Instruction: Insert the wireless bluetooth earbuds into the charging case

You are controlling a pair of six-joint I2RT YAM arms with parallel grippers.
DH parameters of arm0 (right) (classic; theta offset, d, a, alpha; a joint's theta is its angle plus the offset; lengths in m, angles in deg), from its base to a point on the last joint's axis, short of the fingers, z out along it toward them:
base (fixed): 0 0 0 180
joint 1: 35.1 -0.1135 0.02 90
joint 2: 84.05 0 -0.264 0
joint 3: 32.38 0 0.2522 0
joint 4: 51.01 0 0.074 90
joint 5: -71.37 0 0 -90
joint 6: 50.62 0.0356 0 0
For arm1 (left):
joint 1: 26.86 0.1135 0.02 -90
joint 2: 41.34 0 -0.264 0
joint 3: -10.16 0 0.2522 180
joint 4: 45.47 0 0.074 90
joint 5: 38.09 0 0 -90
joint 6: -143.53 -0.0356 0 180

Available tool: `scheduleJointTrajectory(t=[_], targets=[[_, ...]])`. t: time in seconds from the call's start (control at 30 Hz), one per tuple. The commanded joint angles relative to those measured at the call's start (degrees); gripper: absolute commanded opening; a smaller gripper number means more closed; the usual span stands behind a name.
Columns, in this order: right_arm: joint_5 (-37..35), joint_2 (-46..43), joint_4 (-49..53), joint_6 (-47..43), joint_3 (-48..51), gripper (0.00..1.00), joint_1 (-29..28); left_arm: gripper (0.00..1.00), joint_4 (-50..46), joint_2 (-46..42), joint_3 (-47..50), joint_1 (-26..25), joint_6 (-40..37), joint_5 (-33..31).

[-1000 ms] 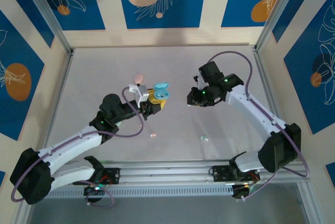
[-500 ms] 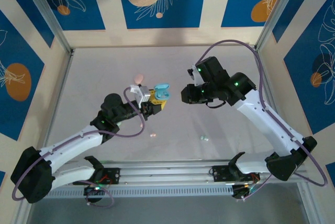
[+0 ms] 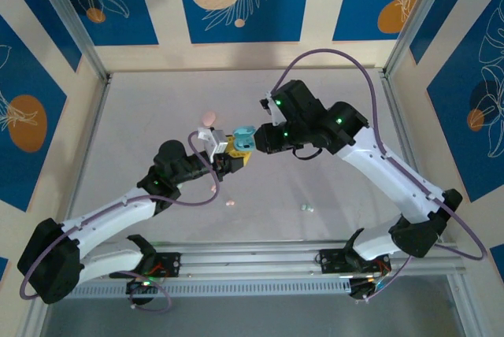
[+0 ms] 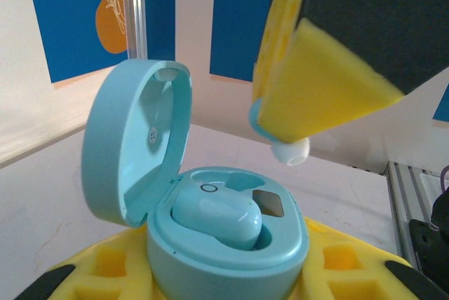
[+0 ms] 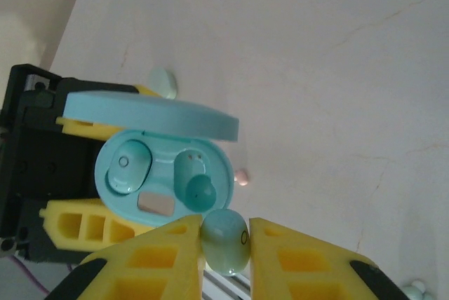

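Where right pincer (image 5: 224, 247) clamps earbud (image 5: 225, 238) near case (image 5: 140, 114), pads (image 5: 151, 261) hide bud's sides.

Looked like a robotics lab cell, aluminium posts (image 3: 71, 18) stood upper left and right, blue leaf-print panels (image 3: 276, 6) lined the top

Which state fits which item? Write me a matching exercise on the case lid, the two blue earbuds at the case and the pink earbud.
Items
1. lid of the charging case
2. blue earbud inside the case
3. blue earbud over the case
4. pink earbud

States
A. lying loose on the table
B. pinched in the right gripper
C. swung open
D. seated in its slot

Pairs: 1-C, 2-D, 3-B, 4-A
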Motion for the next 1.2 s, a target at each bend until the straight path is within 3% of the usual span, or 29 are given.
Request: scheduleJointTrajectory(t=[0.0,0.83,1.17], targets=[[-2.1,0.7,1.2,-1.5,-2.8,0.23,-0.7,0.34,1.1,-0.1,-0.3,-0.8,-0.3,0.8],[-3.2,5.1,2.5,-3.3,-5.7,0.23,-2.5,0.34,2.9,0.0,-0.3,-0.8,1.1,1.2],[-2.2,5.0,3.1,-3.6,-5.9,0.27,-2.7,0.34,3.0,0.1,-0.4,-0.8,1.2,1.2]])
